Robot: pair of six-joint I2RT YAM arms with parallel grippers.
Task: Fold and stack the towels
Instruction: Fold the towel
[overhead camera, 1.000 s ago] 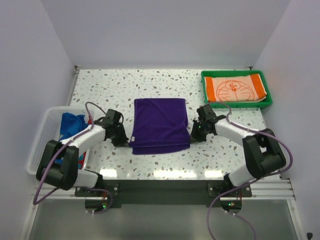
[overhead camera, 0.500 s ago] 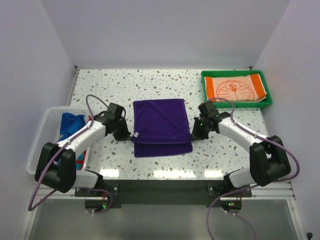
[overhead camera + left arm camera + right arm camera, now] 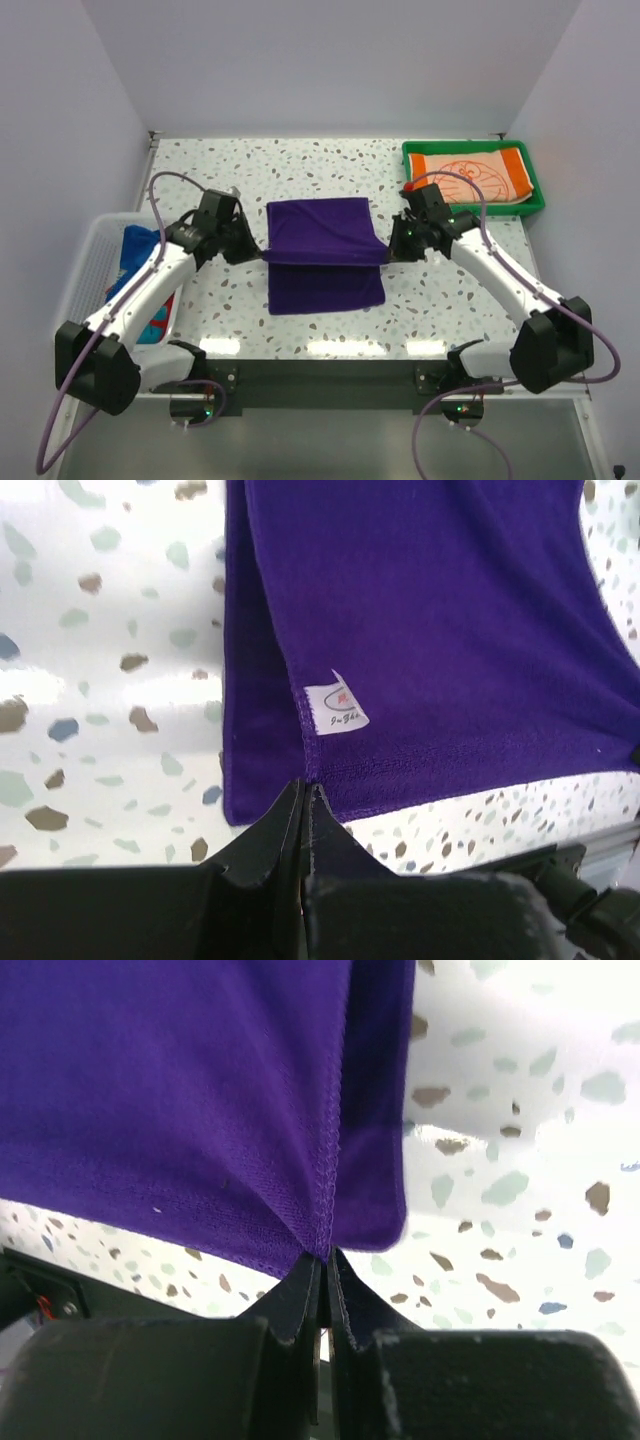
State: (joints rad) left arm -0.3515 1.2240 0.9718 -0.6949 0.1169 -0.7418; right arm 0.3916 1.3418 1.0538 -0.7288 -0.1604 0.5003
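Since a second ago the left claw [image 3: 256, 256] and the right claw [image 3: 391, 254] have pushed farther out from the near table edge. The cloth edge they pinch has gone with them, from the near end of the purple towel [image 3: 325, 288] to roughly its middle.

Closest to the camera, the near half of the purple towel lies flat on the speckled table [image 3: 220, 180]. Above it, a lifted layer is pulled taut in a straight line between the two claws.

The left claw sits at the purple towel's left edge, squeezed fully together on a corner of that lifted layer. In the left wrist view its fingers [image 3: 265, 845] meet on the hem. A small white label [image 3: 337, 708] is sewn just beyond them, and another layer of the same cloth lies underneath.

The right claw sits at the purple towel's right edge, likewise clamped tight on the opposite corner. In the right wrist view the stitched hem runs straight down into its pinched fingers [image 3: 290, 1305].

Left of the purple towel and well apart from it, a white basket [image 3: 85, 270] holds a blue towel [image 3: 140, 245]. It also holds a red-and-teal patterned towel [image 3: 160, 318] on its near side.

Beyond the purple towel's far right corner, a green tray [image 3: 408, 170] holds a folded orange towel [image 3: 470, 175] with a cartoon face drawn on its white middle.
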